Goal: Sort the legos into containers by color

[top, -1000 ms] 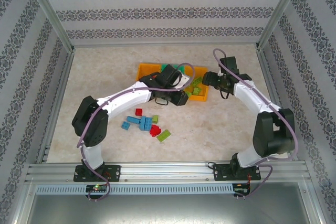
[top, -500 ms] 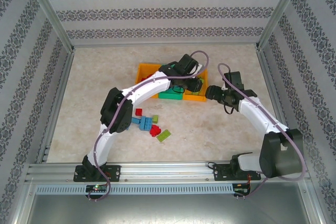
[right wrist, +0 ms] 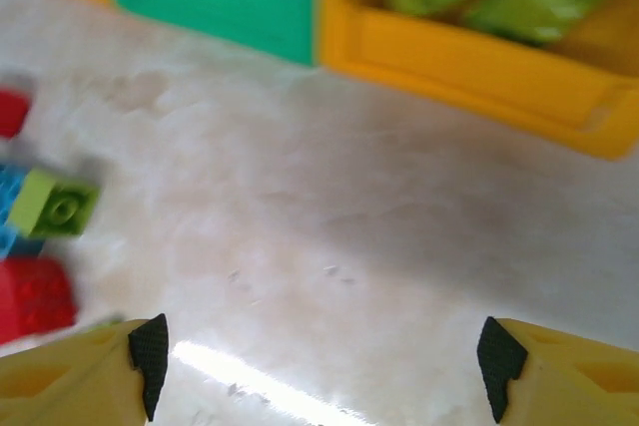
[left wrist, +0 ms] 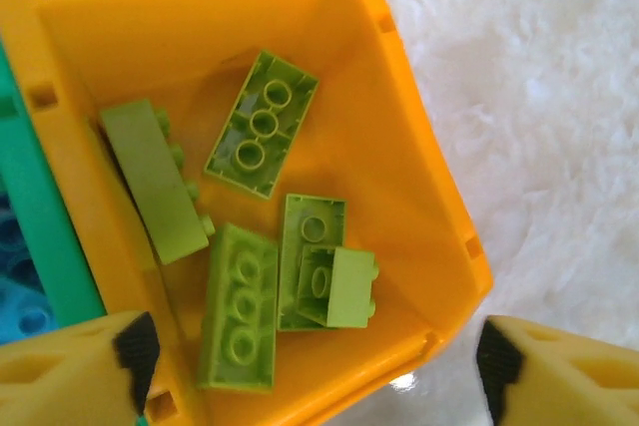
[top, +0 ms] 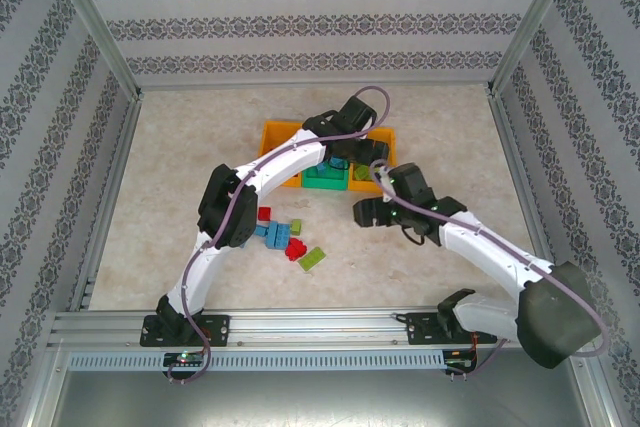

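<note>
Left gripper (left wrist: 315,351) hangs over the right-hand orange bin (left wrist: 424,197), its yellow fingers (left wrist: 60,376) spread wide with nothing between them. Beneath it five lime green bricks (left wrist: 262,125) lie in that bin. One sits underside up toward the far wall and one lies on its side along the left wall. The other three are bunched at the near end, the smallest resting on top of another. Joined to that bin's left side, the green bin (left wrist: 40,207) holds light blue bricks (left wrist: 15,281), just visible at the frame's edge. The left-hand orange bin (top: 276,135) ends the row; what it holds I cannot tell.

Right gripper (right wrist: 319,356) hovers low over the pale marbled table (right wrist: 329,197) just in front of the bins, its jaws also wide apart and empty. To its left lies a loose cluster (top: 272,235) of red, blue and lime pieces, apart from the bins. In the right wrist view, a lime brick (right wrist: 55,205) there touches a blue one (right wrist: 8,197), with a red brick (right wrist: 35,298) nearer the camera.

Patterned walls (top: 320,17) enclose the table on three sides, and an aluminium rail (top: 300,327) carrying both arm bases runs along its near edge.
</note>
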